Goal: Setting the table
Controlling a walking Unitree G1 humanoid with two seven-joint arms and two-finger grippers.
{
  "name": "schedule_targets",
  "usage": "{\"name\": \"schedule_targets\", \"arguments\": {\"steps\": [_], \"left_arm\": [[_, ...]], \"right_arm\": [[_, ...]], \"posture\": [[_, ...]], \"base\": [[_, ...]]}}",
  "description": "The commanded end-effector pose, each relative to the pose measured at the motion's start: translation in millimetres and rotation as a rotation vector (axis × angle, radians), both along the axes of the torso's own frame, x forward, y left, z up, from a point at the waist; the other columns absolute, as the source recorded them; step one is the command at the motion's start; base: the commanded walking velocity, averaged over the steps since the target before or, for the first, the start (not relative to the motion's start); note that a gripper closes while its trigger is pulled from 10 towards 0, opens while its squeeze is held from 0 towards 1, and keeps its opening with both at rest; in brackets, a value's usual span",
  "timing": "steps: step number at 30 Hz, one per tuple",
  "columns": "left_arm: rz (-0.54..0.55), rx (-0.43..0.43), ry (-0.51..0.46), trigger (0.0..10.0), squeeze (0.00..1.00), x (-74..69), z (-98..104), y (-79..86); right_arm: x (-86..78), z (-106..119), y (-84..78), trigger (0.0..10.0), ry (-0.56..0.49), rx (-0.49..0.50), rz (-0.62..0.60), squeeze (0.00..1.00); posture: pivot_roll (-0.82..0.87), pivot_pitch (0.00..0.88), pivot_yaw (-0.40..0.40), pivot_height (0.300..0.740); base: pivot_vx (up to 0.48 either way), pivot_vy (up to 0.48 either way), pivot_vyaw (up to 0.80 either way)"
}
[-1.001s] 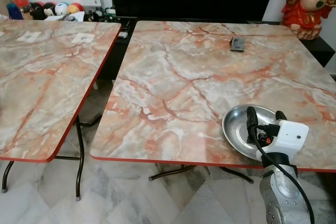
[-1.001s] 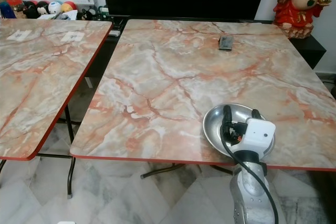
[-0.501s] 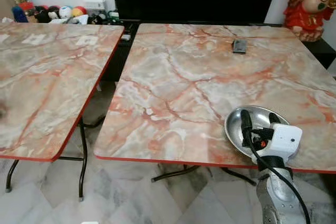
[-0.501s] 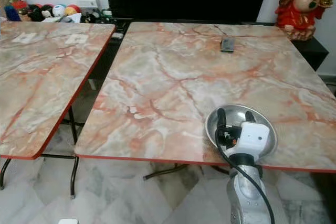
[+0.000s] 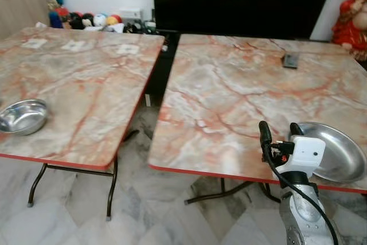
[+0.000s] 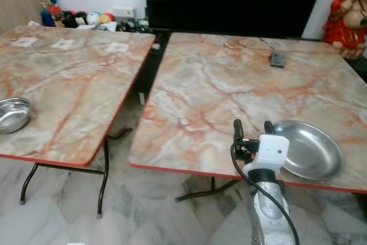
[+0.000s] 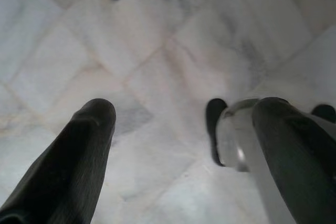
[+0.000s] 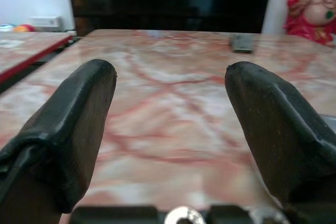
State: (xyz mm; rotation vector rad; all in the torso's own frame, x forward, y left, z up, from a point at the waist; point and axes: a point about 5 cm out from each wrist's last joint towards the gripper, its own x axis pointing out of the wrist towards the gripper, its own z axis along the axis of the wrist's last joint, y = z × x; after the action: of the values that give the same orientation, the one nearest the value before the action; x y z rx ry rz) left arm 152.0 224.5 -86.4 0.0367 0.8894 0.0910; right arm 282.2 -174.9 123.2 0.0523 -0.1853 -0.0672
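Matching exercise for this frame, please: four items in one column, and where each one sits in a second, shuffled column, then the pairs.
Items:
1. steel plate
2. steel bowl
3. remote
4. red statue

Places:
A. near edge of the left table
B. far side of the right table
C. beyond the right table's far right corner
D. around the middle of the near edge of the right table

Pairs: 1-D, 2-A, 3-B, 4-C

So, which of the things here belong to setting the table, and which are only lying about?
For the job:
- steel plate near the front edge of the right table
- steel bowl on the left table
- right gripper, fingers apart, beside the plate

Lying about:
- small dark remote at the far side of the right table
- red statue
- toys behind the left table
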Motion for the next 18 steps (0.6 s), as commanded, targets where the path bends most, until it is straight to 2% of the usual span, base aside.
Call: {"name": "schedule_targets", "arguments": {"steps": [1, 18], "left_arm": [[-0.001, 0.001, 0.003, 10.0, 0.0, -0.8, -0.4, -0.2], [0.0, -0.002, 0.016, 10.0, 0.0, -3.7, -2.1, -1.6]], "right_arm": [[0.4, 0.2, -0.7, 10.0, -0.003, -0.018, 0.005, 0.0], [4.9, 0.5, -3.7, 10.0, 0.0, 0.01, -0.026, 0.0]], "posture": [[-0.05, 0.05, 0.002, 0.74], [-0.05, 0.061, -0.005, 0.74]], "base": [[0.0, 0.48, 0.5], [0.0, 0.48, 0.03]]}}
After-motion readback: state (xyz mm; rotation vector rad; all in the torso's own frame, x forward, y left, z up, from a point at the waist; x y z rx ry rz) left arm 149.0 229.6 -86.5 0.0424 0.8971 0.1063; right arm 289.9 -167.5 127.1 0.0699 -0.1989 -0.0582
